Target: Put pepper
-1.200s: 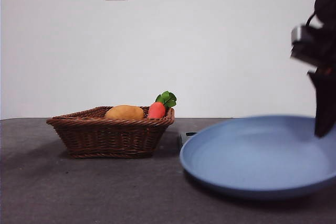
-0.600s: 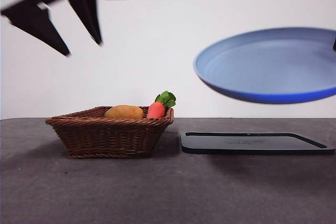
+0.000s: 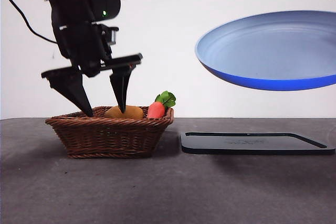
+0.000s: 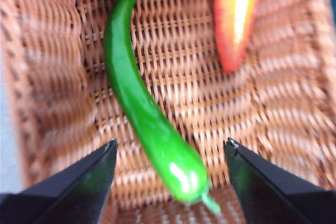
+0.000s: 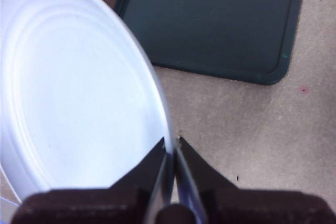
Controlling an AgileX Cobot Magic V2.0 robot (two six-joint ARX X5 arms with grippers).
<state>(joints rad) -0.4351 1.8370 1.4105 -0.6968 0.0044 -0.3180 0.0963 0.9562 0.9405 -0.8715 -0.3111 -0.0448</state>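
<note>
The glossy green pepper point(image 4: 144, 108) lies on the floor of the wicker basket point(image 3: 110, 129), seen only in the left wrist view; the basket's wall hides it in the front view. My left gripper point(image 3: 102, 109) is open, its tips dipping into the basket point(image 4: 58, 77), one jaw on each side of the pepper's stem end, not touching it. My right gripper point(image 5: 172, 148) is shut on the rim of the blue plate point(image 5: 79, 93) and holds the plate point(image 3: 273, 51) tilted in the air above the black tray point(image 3: 254, 142).
An orange-red carrot point(image 4: 234, 14) with green leaves point(image 3: 166, 98) and a tan potato point(image 3: 126, 112) also lie in the basket. The black tray point(image 5: 210, 24) lies flat on the grey table right of the basket.
My left gripper came down from the upper left into the basket. The blue plate went from low on the table to high in the air and has risen slightly more.
</note>
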